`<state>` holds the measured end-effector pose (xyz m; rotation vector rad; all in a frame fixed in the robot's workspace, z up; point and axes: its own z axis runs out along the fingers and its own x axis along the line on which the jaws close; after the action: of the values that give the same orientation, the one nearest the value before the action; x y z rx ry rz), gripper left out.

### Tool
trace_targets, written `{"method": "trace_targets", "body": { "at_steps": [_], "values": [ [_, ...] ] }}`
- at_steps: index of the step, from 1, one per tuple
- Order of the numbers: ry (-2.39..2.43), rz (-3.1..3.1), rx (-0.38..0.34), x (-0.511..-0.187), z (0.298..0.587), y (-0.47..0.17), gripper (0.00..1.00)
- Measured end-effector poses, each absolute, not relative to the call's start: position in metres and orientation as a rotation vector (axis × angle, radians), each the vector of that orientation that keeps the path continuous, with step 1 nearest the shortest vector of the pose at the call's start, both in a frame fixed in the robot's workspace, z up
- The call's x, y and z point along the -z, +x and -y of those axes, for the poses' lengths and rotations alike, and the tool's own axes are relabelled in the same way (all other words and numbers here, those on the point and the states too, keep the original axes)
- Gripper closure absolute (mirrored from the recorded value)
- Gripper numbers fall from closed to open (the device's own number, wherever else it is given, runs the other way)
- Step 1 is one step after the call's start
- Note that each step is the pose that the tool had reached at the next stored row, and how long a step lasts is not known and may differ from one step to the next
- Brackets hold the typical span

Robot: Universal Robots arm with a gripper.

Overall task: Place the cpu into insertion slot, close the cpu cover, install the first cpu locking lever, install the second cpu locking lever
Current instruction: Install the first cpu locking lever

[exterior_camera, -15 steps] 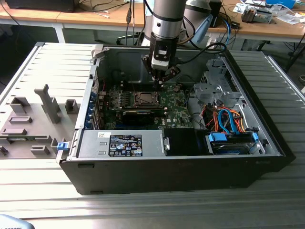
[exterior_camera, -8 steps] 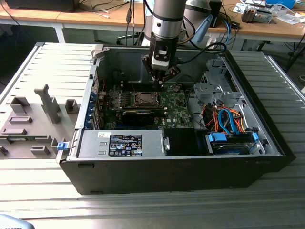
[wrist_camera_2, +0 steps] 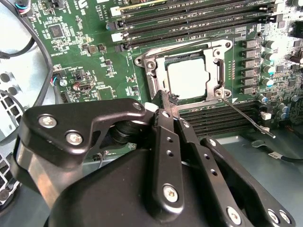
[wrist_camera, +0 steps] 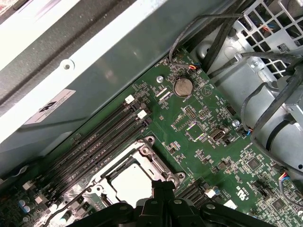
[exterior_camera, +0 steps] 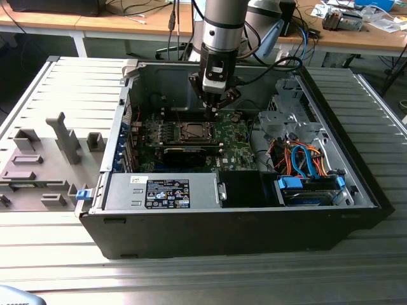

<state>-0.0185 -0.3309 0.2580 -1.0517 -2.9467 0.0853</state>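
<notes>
Exterior view: the open computer case (exterior_camera: pixel 191 222) lies on its side, and the green motherboard (exterior_camera: pixel 235 143) on its floor carries the insertion slot (exterior_camera: pixel 191 130). The gripper (exterior_camera: pixel 215 109) hangs just above the slot's edge, toward the exterior view's right. In the second wrist view its fingers (wrist_camera_2: pixel 166 142) are pressed together with nothing seen between them, tips just beside one corner of the slot. The cpu cover (wrist_camera_2: pixel 219 71) lies flat over the slot. The cpu (wrist_camera_2: pixel 187 78) sits inside the slot, showing through the cover's opening. A thin locking lever (wrist_camera_2: pixel 246 116) juts out from another corner of the slot.
</notes>
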Motion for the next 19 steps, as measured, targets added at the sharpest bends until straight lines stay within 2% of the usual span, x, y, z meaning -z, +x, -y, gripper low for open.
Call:
{"method": "trace_targets", "body": {
  "at_steps": [19],
  "values": [
    [-1.035, 2.953, -0.085, -0.2581, 0.3309, -0.0185, 0.89]
  ]
}}
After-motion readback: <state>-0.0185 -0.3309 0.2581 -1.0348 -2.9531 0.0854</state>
